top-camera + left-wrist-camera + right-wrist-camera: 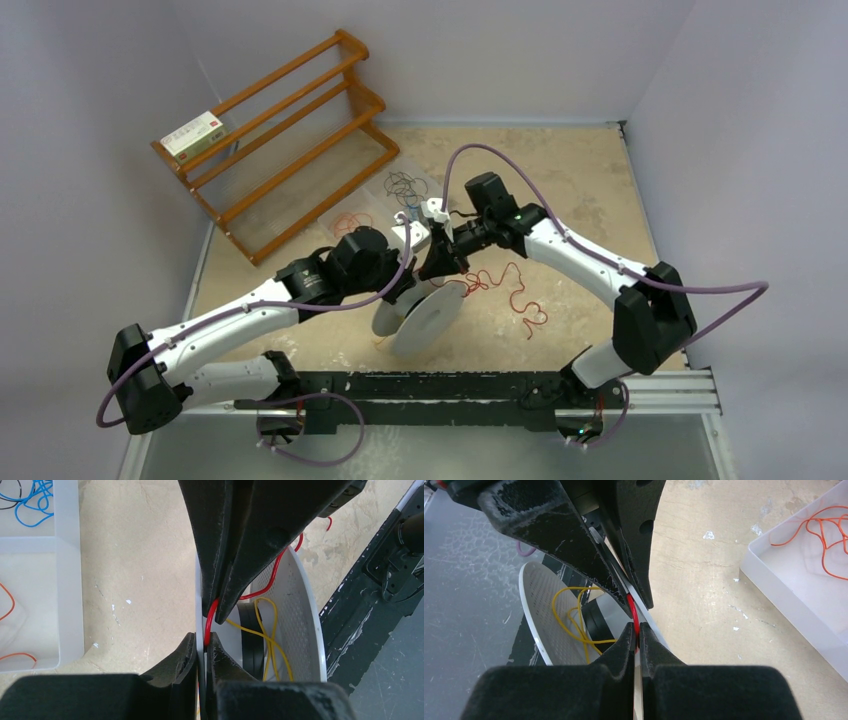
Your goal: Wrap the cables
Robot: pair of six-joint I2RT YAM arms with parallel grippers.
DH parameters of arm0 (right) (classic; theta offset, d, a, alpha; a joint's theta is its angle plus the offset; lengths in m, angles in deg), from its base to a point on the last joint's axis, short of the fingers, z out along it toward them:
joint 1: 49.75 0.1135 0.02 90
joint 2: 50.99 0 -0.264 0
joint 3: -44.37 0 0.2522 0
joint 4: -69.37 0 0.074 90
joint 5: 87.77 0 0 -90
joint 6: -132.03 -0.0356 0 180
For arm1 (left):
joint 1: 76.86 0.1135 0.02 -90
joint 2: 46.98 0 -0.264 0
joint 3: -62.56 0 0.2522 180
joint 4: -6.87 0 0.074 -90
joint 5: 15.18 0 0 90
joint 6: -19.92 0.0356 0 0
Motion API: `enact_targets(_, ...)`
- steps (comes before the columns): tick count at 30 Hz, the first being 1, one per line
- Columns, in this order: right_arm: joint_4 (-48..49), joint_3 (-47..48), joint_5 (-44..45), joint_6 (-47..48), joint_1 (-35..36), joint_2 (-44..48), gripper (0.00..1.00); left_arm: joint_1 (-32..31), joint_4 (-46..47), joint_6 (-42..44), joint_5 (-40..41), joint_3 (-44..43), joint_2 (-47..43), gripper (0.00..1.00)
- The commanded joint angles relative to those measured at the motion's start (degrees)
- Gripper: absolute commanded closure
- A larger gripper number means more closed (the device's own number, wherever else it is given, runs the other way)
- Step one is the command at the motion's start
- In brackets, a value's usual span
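Observation:
A white spool [425,318] with a black hub [251,642] and a yellow wire [267,635] wound on it is held on edge over the table. My left gripper [405,290] is shut on the spool's near flange [205,647], with the bright red cable [210,617] running into the jaws beside it. My right gripper [440,266] meets it tip to tip and is shut on the same red cable [636,636]. The rest of the red cable [512,290] lies in loose squiggles on the table to the right of the spool.
Clear trays behind the grippers hold blue and black cables [405,184] and orange cables [350,222]; a tray wall [67,580] is close on the left. A wooden rack [290,130] with a small box [195,133] stands at the back left.

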Motion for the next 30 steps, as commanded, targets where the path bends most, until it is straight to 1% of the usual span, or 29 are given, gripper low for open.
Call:
enact_targets(1,1.63,-0.61,-1.72,0.38,1.6,2.88,1.0,0.4,6.07,-1.32,-0.4,-0.05,-1.13,1.0)
enact_targets(2,2.41,-0.85,-0.91,-0.53,1.63,3.55,0.99,0.39,6.21,-1.32,-0.41,0.03,-1.39,1.0)
enact_targets(8,7.27,-3.23,6.31,-5.66,1.6,10.2,0.75,0.39,6.25,-0.97,0.37,0.41,-2.75,1.0)
enact_targets(13,8.61,-5.81,12.26,-7.72,1.6,17.53,0.62,0.39,5.98,-0.64,0.58,0.42,-3.46,1.0)
enact_targets(15,9.15,-7.08,15.44,-8.5,1.56,20.66,0.6,0.43,5.63,-0.62,1.81,0.37,-3.94,1.0)
enact_targets(17,11.11,-9.02,18.68,-10.76,1.55,24.37,0.52,0.39,5.16,-0.5,3.76,0.27,-4.95,1.0)
enact_targets(22,19.13,-16.64,26.61,-17.26,1.55,34.66,0.51,0.39,4.72,-1.37,9.41,0.44,-8.47,1.0)
enact_targets(25,23.39,-20.88,35.93,-22.09,1.59,38.69,0.49,0.39,3.39,-2.22,10.17,-0.05,-10.15,1.0)
enact_targets(27,24.5,-22.36,41.49,-24.9,1.56,40.37,0.46,0.39,2.32,-2.62,9.71,-0.64,-11.31,1.0)
enact_targets(30,29.35,-26.19,42.84,-26.83,1.57,43.54,0.37,0.39,1.58,-2.54,9.37,-1.28,-12.42,1.0)
